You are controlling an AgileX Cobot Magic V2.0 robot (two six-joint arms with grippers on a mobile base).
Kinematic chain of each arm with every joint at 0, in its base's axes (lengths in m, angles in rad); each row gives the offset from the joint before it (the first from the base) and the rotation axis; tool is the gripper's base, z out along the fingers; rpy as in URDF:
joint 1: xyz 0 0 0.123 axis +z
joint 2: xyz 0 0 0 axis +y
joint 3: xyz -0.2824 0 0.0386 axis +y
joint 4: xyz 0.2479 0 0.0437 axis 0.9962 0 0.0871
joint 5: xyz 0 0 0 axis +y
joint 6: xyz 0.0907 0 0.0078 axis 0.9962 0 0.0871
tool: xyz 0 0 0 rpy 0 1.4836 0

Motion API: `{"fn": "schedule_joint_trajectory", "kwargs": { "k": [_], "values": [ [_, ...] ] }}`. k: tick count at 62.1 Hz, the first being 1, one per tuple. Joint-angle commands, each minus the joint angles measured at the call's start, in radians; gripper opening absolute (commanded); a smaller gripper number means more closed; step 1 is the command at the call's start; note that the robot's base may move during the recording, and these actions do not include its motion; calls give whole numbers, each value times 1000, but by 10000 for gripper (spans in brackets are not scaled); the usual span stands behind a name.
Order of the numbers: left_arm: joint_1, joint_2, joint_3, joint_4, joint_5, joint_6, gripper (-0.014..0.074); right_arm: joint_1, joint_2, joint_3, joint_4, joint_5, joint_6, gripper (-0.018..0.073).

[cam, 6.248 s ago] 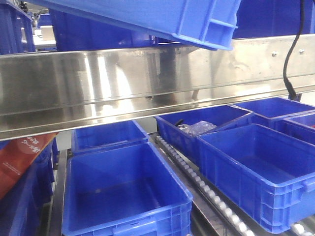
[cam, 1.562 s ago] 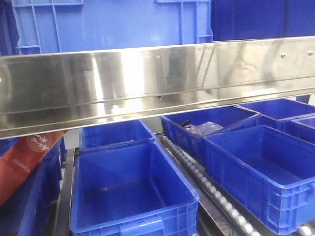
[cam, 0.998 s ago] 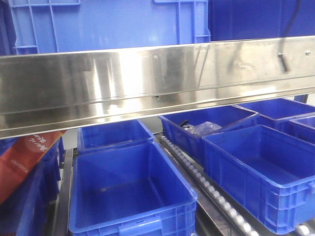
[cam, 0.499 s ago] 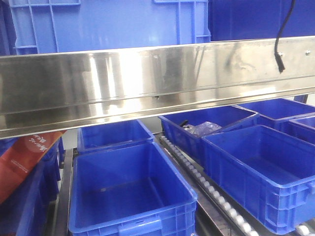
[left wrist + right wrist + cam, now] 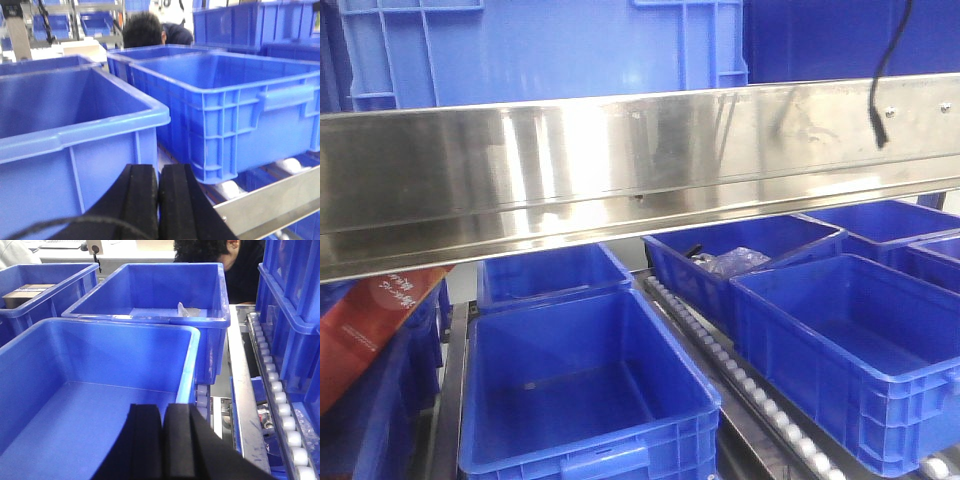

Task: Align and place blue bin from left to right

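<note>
A: Where is the blue bin [image 5: 545,50] sitting?

B: On the upper level of the rack, upright behind the steel rail [image 5: 640,165], toward the left. A darker bin [image 5: 840,38] stands just beside it on its right.

A: And below the rail?

B: In the front view, the near left bin [image 5: 585,400] holds nothing I can see. A second bin [image 5: 550,275] sits behind it. Across the roller track [image 5: 740,375], the near right bin [image 5: 850,350] also looks bare inside. The bin behind that one [image 5: 740,255] holds a clear plastic bag [image 5: 728,261] and something dark that I cannot make out. A red carton [image 5: 370,325] leans at the far left.

A: What do the wrist views show?

B: The left gripper [image 5: 158,200] has its pads pressed together with nothing between them, just in front of a bin's front wall [image 5: 75,165]; another bin [image 5: 225,105] sits to that one's right. The right gripper [image 5: 162,440] is also closed on nothing, above the inside of a bare bin [image 5: 100,385], beside its right wall. The bin beyond it [image 5: 155,305] has a scrap of clear plastic [image 5: 184,310] on its floor, and a far left one holds a cardboard box [image 5: 27,292].
</note>
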Motion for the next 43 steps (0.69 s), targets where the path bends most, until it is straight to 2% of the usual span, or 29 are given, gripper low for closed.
{"fn": "schedule_joint_trajectory", "kwargs": {
  "k": [1,43],
  "values": [
    [2,-10,1,4,-19,5,1,-1,-24,-3,-2,-52,-11,-78],
    [2,-10,1,4,-19,5,1,-1,-24,-3,-2,-40,-11,-78]
  ]
}}
